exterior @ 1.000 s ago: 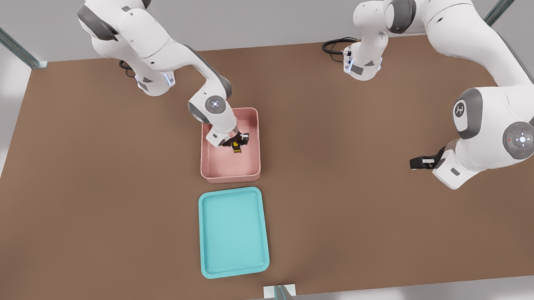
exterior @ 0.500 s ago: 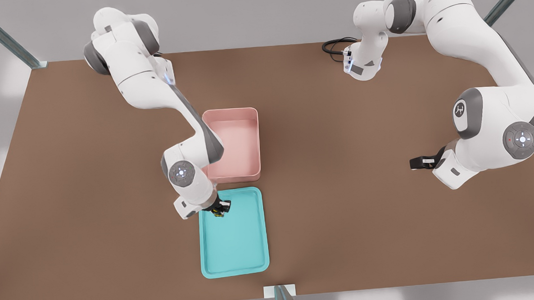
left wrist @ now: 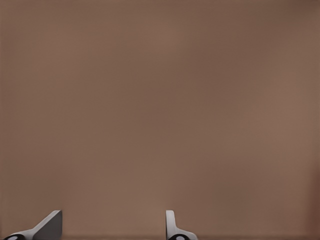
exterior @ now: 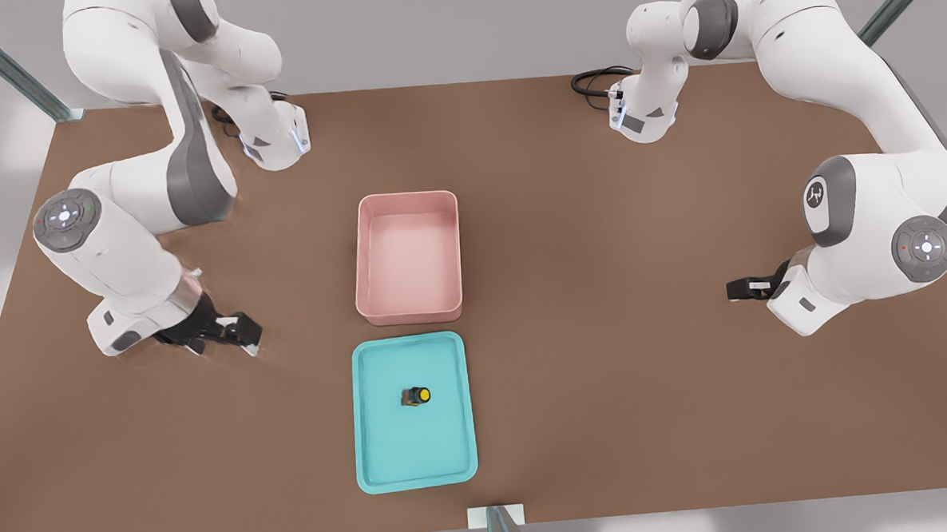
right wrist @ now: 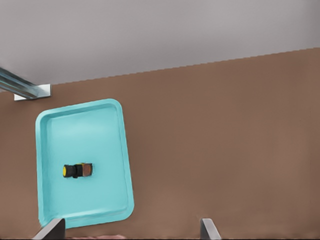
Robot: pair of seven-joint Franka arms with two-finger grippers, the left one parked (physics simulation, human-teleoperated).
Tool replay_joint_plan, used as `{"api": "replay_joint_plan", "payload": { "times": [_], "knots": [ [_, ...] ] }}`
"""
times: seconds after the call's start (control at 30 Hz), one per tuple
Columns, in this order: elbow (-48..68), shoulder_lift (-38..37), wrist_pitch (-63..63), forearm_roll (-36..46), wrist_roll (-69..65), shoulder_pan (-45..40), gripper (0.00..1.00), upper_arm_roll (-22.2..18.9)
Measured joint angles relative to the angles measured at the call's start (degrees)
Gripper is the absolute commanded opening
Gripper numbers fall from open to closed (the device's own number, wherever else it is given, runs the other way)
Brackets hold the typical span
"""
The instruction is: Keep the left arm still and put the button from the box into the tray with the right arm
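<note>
We found the yellow-capped push-button (exterior: 417, 396) lying on its side near the middle of the turquoise tray (exterior: 370, 462), its cap turned toward the front view's right and its black body toward the left. The right wrist view showed the same button (right wrist: 77, 170) resting on the tray's (right wrist: 110, 200) floor, clear of every rim. The pale pink bin (exterior: 410, 309) stood just beyond the tray, the two close together but not touching, and we saw nothing inside it.

The right arm (exterior: 121, 249) was folded over the brown table (exterior: 606, 372) at the front view's left, well apart from both containers. Its black gripper (exterior: 245, 333) hung high over bare tabletop, pointing toward the tray, and it held nothing. In the right wrist view the two fingertips (right wrist: 50, 231) stood far apart at the frame's edge, so we judged the jaws wide.
</note>
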Motion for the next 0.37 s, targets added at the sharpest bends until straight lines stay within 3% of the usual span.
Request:
{"api": "replay_joint_plan", "payload": {
  "times": [0.1,0.37],
  "knots": [
    [-2.42,-3.41,-8.12,0.50,-3.06,-5.69,1.00,-0.44],
    [-2.59,-2.09,-15.60,0.50,-8.57,-6.07,1.00,-0.82]
  ]
}}
